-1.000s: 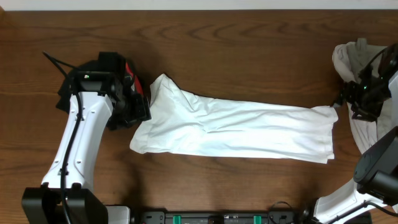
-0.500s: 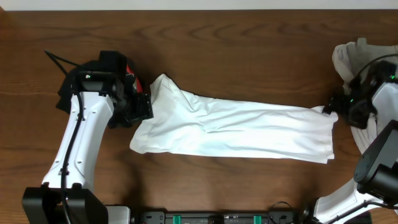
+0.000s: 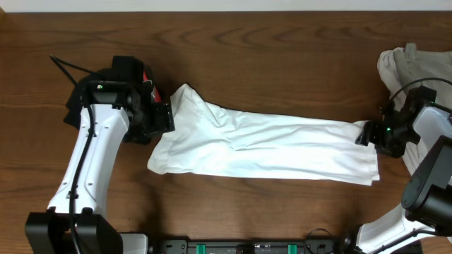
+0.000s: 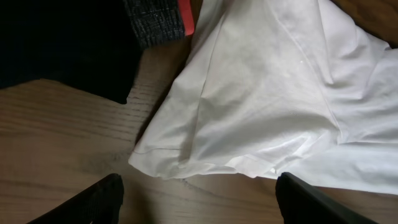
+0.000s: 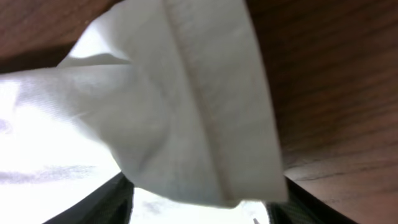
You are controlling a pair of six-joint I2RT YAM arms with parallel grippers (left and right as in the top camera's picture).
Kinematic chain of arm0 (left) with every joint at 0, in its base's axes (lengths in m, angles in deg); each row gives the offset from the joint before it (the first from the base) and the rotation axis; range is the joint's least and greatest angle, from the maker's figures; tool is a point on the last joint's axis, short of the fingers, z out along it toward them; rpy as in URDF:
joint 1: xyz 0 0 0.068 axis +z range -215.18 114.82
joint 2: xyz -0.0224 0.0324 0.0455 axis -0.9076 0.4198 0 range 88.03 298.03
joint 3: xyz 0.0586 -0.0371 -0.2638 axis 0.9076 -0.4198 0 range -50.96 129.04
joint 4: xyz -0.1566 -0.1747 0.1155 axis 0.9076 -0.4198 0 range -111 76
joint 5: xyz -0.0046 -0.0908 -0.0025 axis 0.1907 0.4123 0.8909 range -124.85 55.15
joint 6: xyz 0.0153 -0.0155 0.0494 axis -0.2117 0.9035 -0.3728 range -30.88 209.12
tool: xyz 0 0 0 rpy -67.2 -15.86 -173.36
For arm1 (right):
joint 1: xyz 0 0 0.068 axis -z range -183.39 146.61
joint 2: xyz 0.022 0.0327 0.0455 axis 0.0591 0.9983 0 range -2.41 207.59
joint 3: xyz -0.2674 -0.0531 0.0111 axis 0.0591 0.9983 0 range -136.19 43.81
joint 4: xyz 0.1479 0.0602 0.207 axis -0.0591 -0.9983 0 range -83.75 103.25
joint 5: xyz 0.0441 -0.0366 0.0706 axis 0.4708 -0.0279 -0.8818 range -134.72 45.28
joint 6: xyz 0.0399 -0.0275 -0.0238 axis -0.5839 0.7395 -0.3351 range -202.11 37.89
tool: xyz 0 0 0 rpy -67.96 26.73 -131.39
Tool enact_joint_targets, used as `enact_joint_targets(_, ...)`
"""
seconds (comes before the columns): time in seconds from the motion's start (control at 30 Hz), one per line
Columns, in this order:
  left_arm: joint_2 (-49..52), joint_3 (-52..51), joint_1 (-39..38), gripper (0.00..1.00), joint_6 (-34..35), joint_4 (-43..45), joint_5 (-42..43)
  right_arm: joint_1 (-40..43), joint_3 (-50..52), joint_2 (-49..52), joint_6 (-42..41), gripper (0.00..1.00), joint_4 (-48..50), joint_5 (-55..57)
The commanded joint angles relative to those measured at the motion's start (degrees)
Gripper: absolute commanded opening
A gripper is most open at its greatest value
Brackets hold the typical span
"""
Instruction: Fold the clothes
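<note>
A white garment (image 3: pixel 268 148) lies flat and long across the middle of the table. My left gripper (image 3: pixel 164 118) is at its upper left edge. In the left wrist view the fingers (image 4: pixel 202 202) are wide open well above bare wood, just short of the garment's hem (image 4: pixel 261 93). My right gripper (image 3: pixel 369 134) is at the garment's right end. In the right wrist view a corner of the white garment (image 5: pixel 186 112) hangs between the spread fingers (image 5: pixel 202 208), which are open around it.
A pile of pale beige clothes (image 3: pixel 406 67) lies at the far right edge, behind the right arm. A dark garment with a red patch (image 3: pixel 145 76) lies under the left arm and shows in the left wrist view (image 4: pixel 155 22). Brown wooden table (image 3: pixel 282 63).
My right gripper has moved left and down from the beige pile onto the white garment's right end. My left gripper has barely moved.
</note>
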Motion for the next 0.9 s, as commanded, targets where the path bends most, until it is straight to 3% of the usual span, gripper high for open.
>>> enact_joint_targets(0.0,-0.7,1.3,-0.1,0.80,-0.9,0.0,0.3,0.2,3.7,0.8,-1.0,0.55,0.9,-0.9)
enact_joint_targets(0.07,-0.7,1.3,-0.1,0.80,-0.9,0.0,0.3,0.2,4.4,0.8,-1.6,0.38,1.1,-0.8)
enact_joint_targets(0.33,-0.7,1.3,-0.1,0.81,-1.0,0.1,0.3,0.2,2.3,0.5,-2.7,0.03,-0.9,-0.9)
enact_joint_targets(0.87,-1.0,5.3,-0.1,0.81,-0.9,-0.9,1.2,2.6,-29.0,-2.1,-4.9,0.01,-19.9,3.5)
